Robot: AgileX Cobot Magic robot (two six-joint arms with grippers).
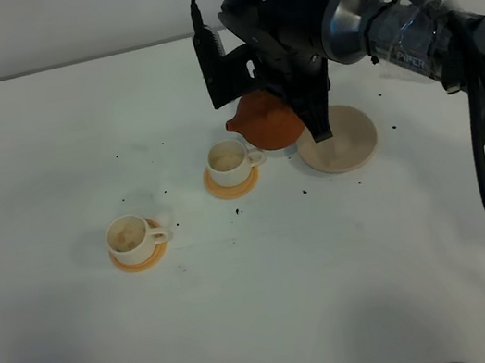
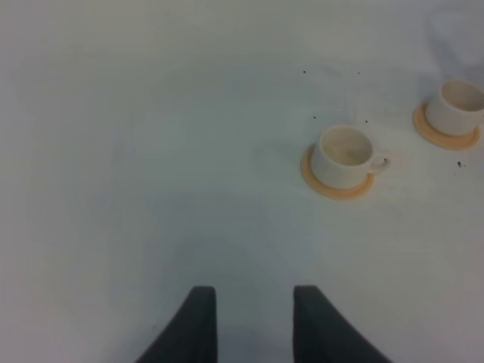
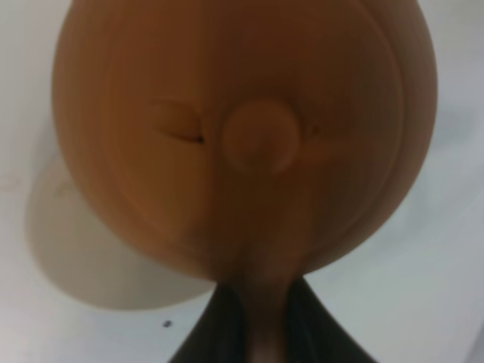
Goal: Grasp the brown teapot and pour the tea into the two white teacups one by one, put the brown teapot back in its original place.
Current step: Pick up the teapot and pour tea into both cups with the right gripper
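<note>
While the right tool (image 3: 261, 318) clamps the handle of the brown teapot (image 1: 267, 121) aloft, one teacup (image 1: 228, 159) at its seven o'clock, the left tool (image 2: 248, 321) hangs with fingers apart.

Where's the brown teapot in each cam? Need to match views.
Exterior high: brown teapot upper centre, just left of the beige coaster.
Left wrist: not in it.
Right wrist: brown teapot fills most of the picture.
Shared landmark: beige coaster, in exterior high and right wrist.

The worktop (image 1: 83, 341) is lit softly, and pale shadows are cast. The brown teapot (image 3: 242, 136) is blurred in the right wrist view.
</note>
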